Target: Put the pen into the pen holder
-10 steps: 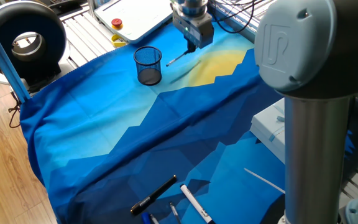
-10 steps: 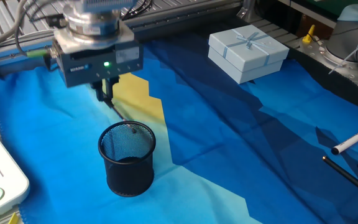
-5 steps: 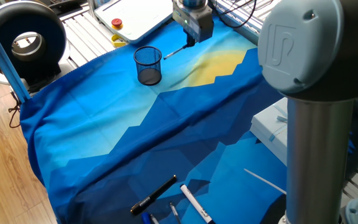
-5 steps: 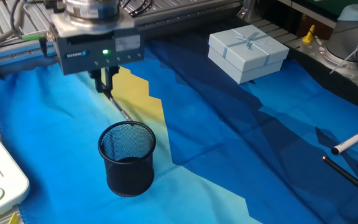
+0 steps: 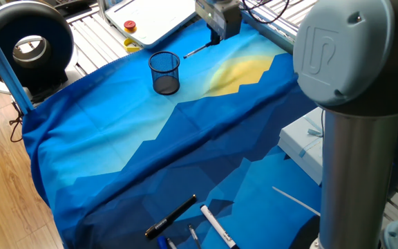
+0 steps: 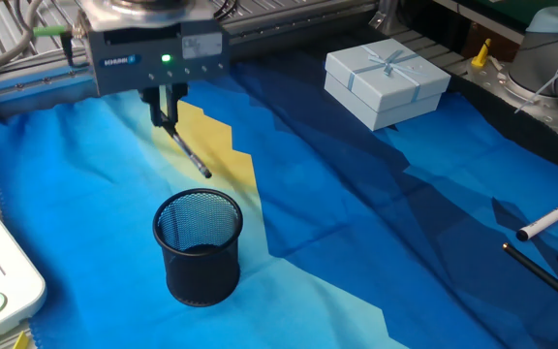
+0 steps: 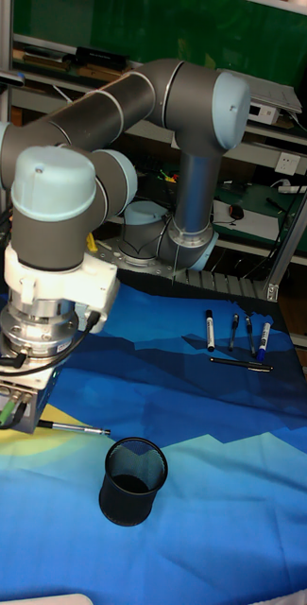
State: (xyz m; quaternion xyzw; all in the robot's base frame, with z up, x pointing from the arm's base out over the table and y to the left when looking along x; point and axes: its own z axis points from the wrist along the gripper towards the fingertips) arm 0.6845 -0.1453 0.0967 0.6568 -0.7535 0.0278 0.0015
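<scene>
The counter [image 5: 116, 138] is draped in a blue cloth with a yellow patch. The gift box [image 6: 386, 85] lies well away from the holder [image 6: 198, 246], and some markers [image 7: 236, 333] and pens lie farther off still. The holder stands upright on the cloth. Above and just behind it hangs the gripper [image 6: 166, 111], its jaws clenched on the top end of the pen [image 6: 190, 154]. The pen is off the cloth and slants down toward the holder, its tip just short of the rim, outside the cup.
</scene>
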